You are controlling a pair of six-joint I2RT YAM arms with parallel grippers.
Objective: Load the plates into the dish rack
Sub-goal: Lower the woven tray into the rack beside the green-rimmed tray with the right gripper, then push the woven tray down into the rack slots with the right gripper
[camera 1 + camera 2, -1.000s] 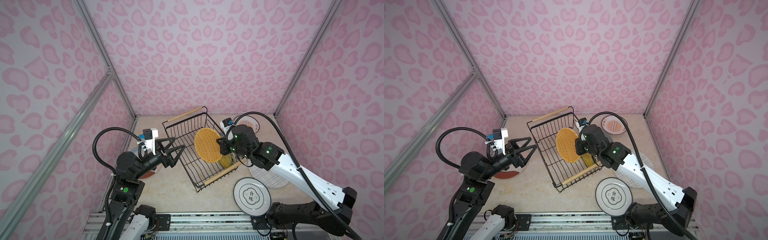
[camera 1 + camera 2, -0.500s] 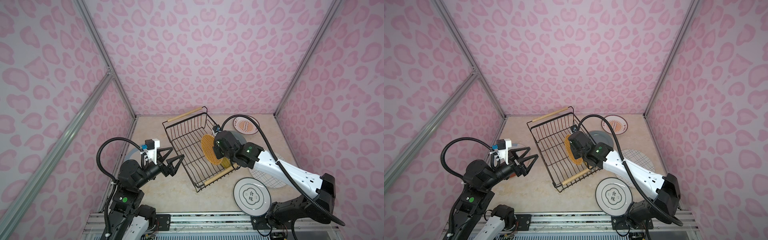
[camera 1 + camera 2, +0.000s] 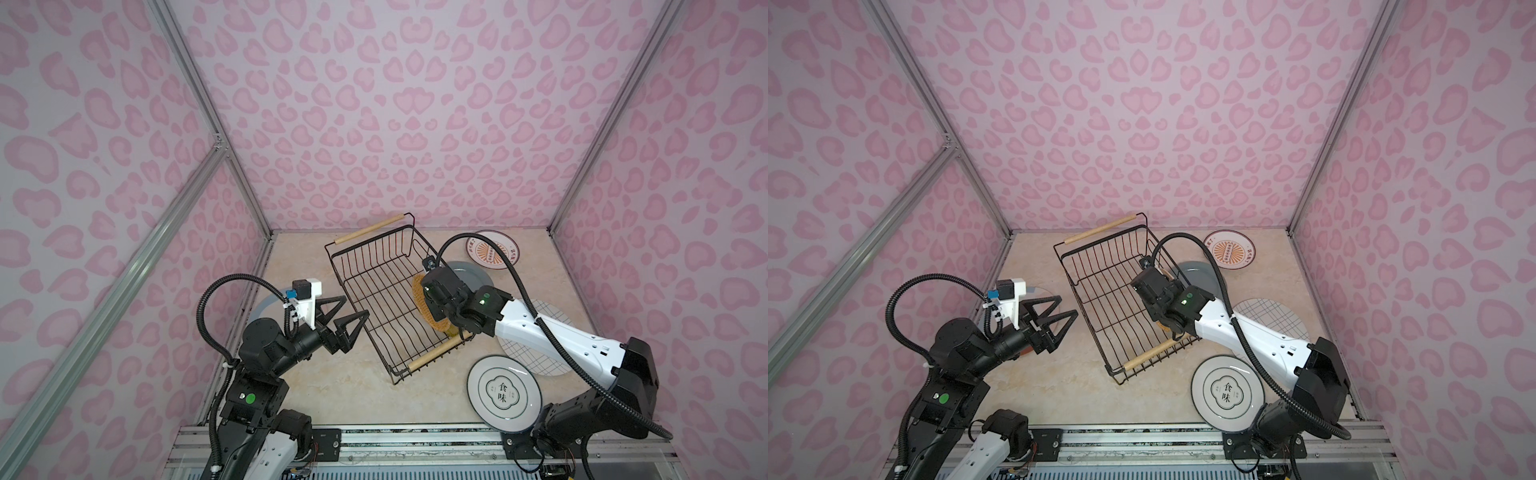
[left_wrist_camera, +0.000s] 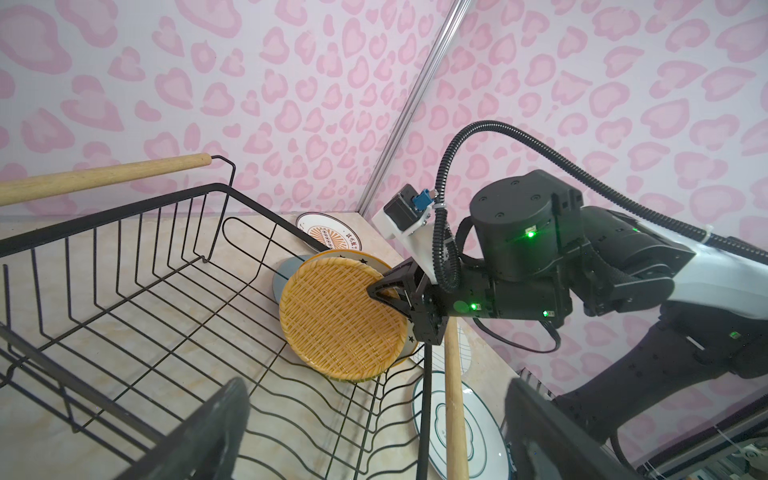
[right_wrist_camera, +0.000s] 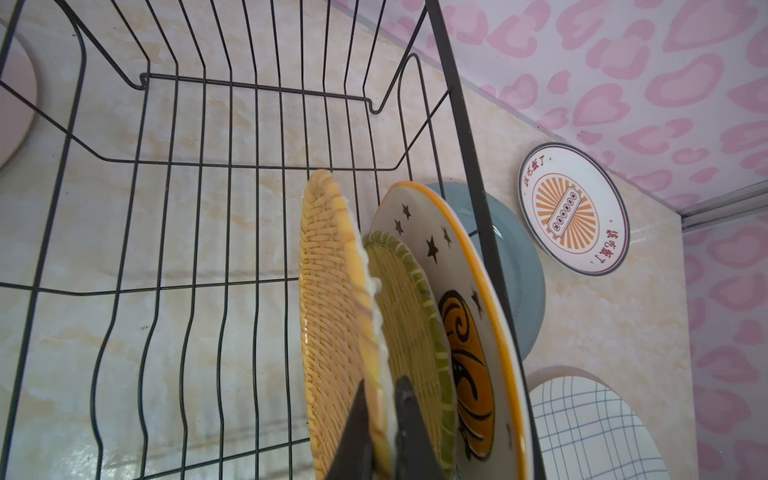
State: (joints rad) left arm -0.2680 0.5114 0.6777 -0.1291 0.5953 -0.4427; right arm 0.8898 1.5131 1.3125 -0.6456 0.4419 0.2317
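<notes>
- Pink heart-print walls enclose a marbled surface [image 3: 332, 395]. At lower left of both top views the left end effector [image 3: 356, 311] hovers beside the rack, fingers spread wide and empty.
- At centre sits the black wire dish rack [image 3: 369, 229], set at an angle.
- Inside its right end the yellow woven plate [image 4: 336, 320] stands on edge beside a green-rimmed woven plate [image 5: 399, 299] and a star plate [image 5: 432, 232]. It looks light, stiff and grippy, and the rim is the place to pinch.
- The right end effector [image 5: 381, 386] is clamped on that rim.
- Right of the rack, a sunburst plate [image 3: 492, 249], grid plate [image 3: 540, 363] and character plate [image 3: 503, 392] lie flat; they are likely heavier, slick and breakable.
</notes>
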